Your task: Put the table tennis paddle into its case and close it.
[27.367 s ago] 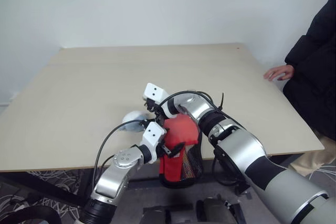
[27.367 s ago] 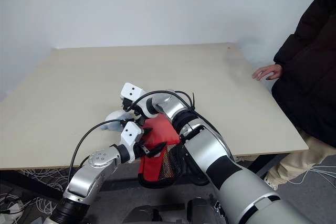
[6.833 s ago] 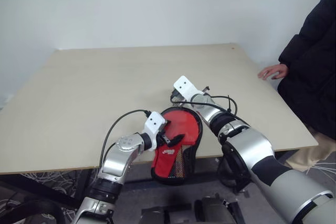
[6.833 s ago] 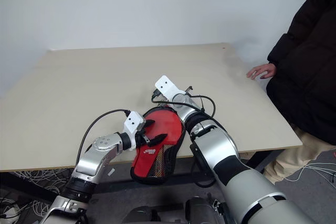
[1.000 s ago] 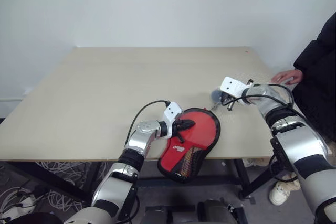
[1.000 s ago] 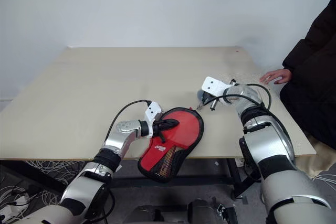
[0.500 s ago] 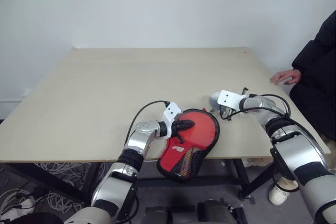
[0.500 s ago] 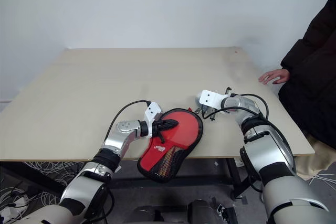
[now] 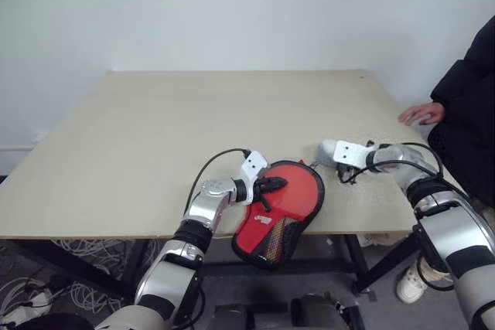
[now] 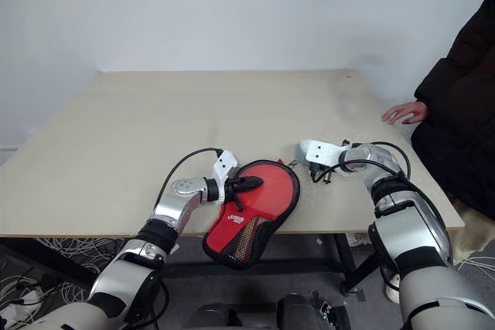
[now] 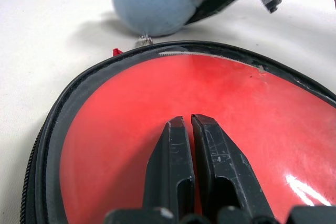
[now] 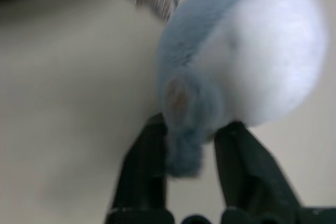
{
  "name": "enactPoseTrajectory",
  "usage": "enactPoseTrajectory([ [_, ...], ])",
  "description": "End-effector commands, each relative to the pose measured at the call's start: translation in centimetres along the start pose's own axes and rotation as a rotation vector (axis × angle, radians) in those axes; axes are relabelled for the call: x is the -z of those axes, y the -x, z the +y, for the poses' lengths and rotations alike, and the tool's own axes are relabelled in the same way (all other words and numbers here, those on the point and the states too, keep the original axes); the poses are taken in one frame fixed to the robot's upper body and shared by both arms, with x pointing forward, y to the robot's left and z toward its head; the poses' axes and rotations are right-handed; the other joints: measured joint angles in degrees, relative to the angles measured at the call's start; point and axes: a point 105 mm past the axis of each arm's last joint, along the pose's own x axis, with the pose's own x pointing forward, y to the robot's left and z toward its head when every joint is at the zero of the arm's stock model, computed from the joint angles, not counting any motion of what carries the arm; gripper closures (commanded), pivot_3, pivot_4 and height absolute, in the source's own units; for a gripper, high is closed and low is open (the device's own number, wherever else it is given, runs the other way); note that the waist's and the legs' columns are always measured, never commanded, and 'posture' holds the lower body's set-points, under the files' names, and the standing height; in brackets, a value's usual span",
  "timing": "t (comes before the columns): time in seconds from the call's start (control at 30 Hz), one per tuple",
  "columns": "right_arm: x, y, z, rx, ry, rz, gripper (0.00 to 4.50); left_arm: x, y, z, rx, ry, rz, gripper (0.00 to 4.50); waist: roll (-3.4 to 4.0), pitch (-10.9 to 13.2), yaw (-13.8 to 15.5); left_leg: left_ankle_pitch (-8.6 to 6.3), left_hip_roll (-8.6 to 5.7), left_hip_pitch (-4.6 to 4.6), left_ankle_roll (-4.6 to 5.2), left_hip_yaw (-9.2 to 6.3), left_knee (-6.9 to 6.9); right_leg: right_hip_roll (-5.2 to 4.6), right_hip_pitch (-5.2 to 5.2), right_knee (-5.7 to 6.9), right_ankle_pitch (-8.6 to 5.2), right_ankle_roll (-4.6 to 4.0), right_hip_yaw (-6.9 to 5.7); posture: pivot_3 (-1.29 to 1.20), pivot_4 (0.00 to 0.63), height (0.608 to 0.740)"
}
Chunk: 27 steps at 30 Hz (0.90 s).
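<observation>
The case [image 9: 277,210] lies at the table's front edge, its narrow mesh end hanging over the edge. Its black zip edging [image 11: 50,129] runs round the clear front. The table tennis paddle [image 11: 157,93] is inside, its red face showing through that front. My left gripper [image 11: 186,121] is shut, its fingertips resting on the clear front. A pale grey-blue fluffy ball [image 9: 326,147] sits on the table just beyond the case, beside a small silver pull [image 11: 142,40]. My right gripper [image 12: 191,129] is open, with a tuft of that ball [image 12: 181,156] between its fingers.
A person in a black jacket [image 9: 468,98] stands at the right, one hand [image 9: 420,113] resting on the table's right edge. The wide beige table [image 9: 193,121] stretches away behind the case.
My right arm has come down and out to the right with the fluffy ball, and its fingers have parted. The left gripper and the case have lately stayed put.
</observation>
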Motion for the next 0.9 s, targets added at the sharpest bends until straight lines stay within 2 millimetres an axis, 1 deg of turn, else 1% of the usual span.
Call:
enactPoseTrajectory([
  [0.03, -0.8, 1.5, -1.6, -0.025, 0.013, -0.019, 1.93, 2.5, -0.2, -0.7, 0.018, 0.049, 0.083, 4.36, 0.00, 0.00, 0.00, 0.00, 0.00, 0.01, 0.00, 0.00, 0.00, 0.01, 0.00, 0.00, 0.00, 0.00, 0.00, 0.00, 0.000, 0.740],
  [0.07, -1.0, 1.9, -2.0, -0.031, 0.009, -0.026, 1.74, 2.5, -0.2, -0.7, 0.018, 0.049, 0.083, 4.36, 0.00, 0.00, 0.01, 0.00, 0.01, 0.00, 0.00, -0.01, 0.00, 0.01, -0.01, 0.01, 0.00, 0.00, -0.01, 0.00, 0.000, 0.740],
  [0.17, -2.2, 2.9, -3.0, -0.066, -0.028, -0.071, 0.97, 2.5, -0.3, -0.7, 0.019, 0.047, 0.083, 4.36, 0.03, 0.01, 0.00, 0.00, 0.00, -0.02, 0.00, -0.01, 0.00, 0.02, -0.03, 0.00, 0.00, 0.00, 0.00, 0.00, 0.000, 0.740],
  [0.27, -4.1, 3.9, -4.6, -0.057, -0.082, -0.137, 0.16, 2.4, -0.3, -0.7, 0.019, 0.047, 0.083, 4.36, 0.05, 0.01, 0.01, 0.00, 0.00, -0.04, 0.00, 0.00, 0.01, 0.01, -0.04, 0.00, 0.00, 0.00, 0.00, 0.00, 0.000, 0.740],
  [0.3, -4.9, 4.3, -5.1, -0.058, -0.108, -0.167, 0.02, 2.4, -0.3, -0.7, 0.018, 0.046, 0.084, 4.36, 0.06, 0.01, 0.01, 0.00, 0.00, -0.04, 0.00, 0.00, 0.01, 0.01, -0.06, 0.01, 0.00, 0.00, 0.00, 0.00, 0.000, 0.740],
  [0.43, -7.9, 5.3, -6.9, -0.057, -0.206, -0.270, 0.02, 2.4, -0.3, -0.7, 0.017, 0.046, 0.085, 4.36, 0.08, 0.00, 0.05, 0.00, 0.02, -0.06, 0.00, -0.03, 0.00, 0.01, -0.11, 0.02, 0.00, 0.00, -0.02, 0.00, 0.000, 0.740],
  [0.5, -8.7, 5.3, -7.4, -0.027, -0.210, -0.278, 0.02, 2.5, -0.3, -0.7, 0.017, 0.046, 0.086, 4.36, 0.08, 0.00, 0.08, -0.01, 0.02, -0.07, -0.01, -0.04, -0.01, -0.01, -0.12, 0.02, 0.01, -0.01, -0.03, 0.00, 0.000, 0.740],
  [0.6, -9.3, 4.7, -7.3, -0.023, -0.219, -0.276, 0.02, 2.4, -0.3, -0.7, 0.017, 0.046, 0.086, 4.36, 0.08, -0.01, 0.17, -0.02, 0.01, -0.09, -0.03, -0.04, 0.00, -0.06, -0.12, 0.02, 0.01, 0.00, -0.04, 0.00, 0.000, 0.740],
  [0.73, -9.8, 3.3, -6.3, -0.056, -0.280, -0.276, 0.02, 2.4, -0.3, -0.7, 0.015, 0.047, 0.085, 4.36, 0.09, -0.01, 0.17, -0.02, -0.02, -0.16, -0.03, -0.02, 0.00, -0.13, -0.20, 0.02, 0.02, 0.01, -0.05, 0.00, 0.000, 0.740],
  [0.9, -10.2, 1.8, -6.3, 0.031, -0.336, -0.269, 0.02, 2.6, -0.2, -0.7, 0.013, 0.049, 0.087, 4.36, 0.11, -0.01, 0.10, -0.02, -0.02, -0.16, -0.04, -0.03, -0.01, -0.14, -0.21, 0.05, 0.05, 0.04, -0.06, 0.00, 0.000, 0.740],
])
